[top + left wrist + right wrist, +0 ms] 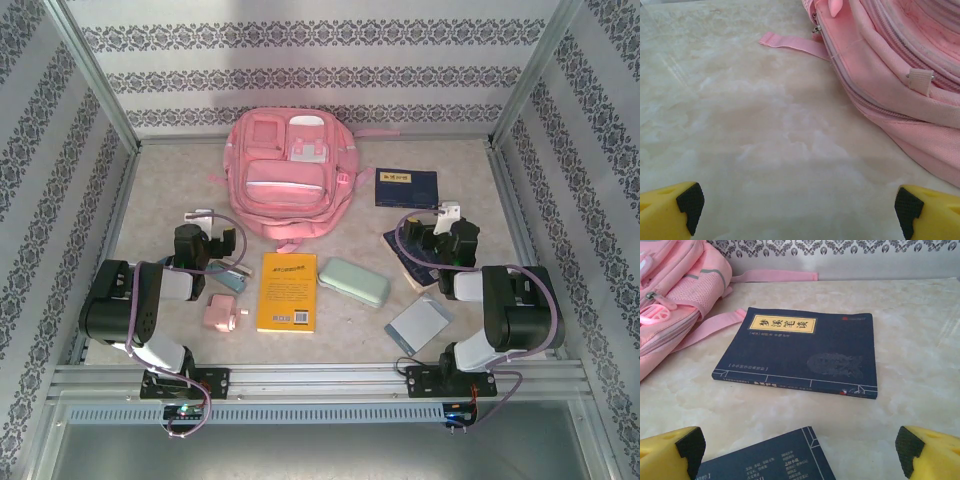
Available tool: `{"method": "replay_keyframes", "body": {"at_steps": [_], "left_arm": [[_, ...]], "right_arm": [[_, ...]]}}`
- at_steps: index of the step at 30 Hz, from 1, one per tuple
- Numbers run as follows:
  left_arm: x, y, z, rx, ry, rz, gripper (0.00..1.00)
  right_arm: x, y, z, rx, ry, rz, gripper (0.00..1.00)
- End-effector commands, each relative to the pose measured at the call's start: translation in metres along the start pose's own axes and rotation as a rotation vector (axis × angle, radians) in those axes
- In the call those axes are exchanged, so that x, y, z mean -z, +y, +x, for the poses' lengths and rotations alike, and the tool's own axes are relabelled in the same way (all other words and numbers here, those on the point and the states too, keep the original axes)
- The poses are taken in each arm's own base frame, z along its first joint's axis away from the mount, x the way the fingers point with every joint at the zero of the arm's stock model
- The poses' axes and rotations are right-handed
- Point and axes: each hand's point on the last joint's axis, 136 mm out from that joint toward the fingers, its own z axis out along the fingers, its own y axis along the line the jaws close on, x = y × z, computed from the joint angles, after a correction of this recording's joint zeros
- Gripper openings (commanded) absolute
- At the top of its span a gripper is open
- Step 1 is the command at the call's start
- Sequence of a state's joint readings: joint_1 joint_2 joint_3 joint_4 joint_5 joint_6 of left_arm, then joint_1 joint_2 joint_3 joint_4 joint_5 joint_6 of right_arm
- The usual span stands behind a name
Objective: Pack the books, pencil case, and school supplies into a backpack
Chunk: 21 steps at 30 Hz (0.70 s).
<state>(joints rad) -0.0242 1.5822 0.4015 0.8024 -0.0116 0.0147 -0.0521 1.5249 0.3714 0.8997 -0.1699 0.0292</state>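
**Packing bench inventory: all items out on the table, both pincers spread**

Top view.
- Patterned walls (300,70) enclose a pale marbled table (160,190).
- You have the backpack (290,175) lying flat at the far middle, front pockets up.
- Along the near side, left to right, you find the pink box (221,316), the yellow book (287,292), the pencil case (354,282) and the grey-blue pad (420,324). The pencil case is tilted and sits just beside the yellow book.
- The teal piece (232,278) sits between the left gripper (212,232) and the yellow book.
- The far navy book (406,187) lies right of the backpack, apart from it.
- The near navy book (405,262) lies partly under the right gripper (437,228).

Left wrist view.
- Your left gripper (797,205) has its jaws spread wide over bare table, with nothing between them.
- The backpack (890,65) takes the upper right.
- A pink strap (790,44) lies flat on the table beside it.

Right wrist view.
- Your right gripper (797,445) is likewise spread wide and holds nothing.
- Directly below it you see a corner of the near navy book (775,460).
- Beyond that, the far navy book (805,352) lies flat with its pale label strip upward, well clear of the fingers.
- The backpack (675,285) is at the upper left, and one of its straps touches that book's left edge.
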Motion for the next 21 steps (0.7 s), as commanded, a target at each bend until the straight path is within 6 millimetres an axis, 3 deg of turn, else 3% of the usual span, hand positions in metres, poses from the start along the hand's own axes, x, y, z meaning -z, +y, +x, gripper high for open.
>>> {"method": "replay_keyframes", "body": {"at_steps": [1,21], "left_arm": [[0.0022,0.0021,-0.0206,0.014,-0.069,-0.002,0.99],[0.0012,0.0029,-0.0209,0.025,-0.065,0.015,0.99]], "right_arm": [[-0.0014,0.0012,-0.0109,0.006,-0.028,0.003,0.98],[-0.0013,0.0014,-0.0105,0.012,-0.026,0.014,0.98]]}}
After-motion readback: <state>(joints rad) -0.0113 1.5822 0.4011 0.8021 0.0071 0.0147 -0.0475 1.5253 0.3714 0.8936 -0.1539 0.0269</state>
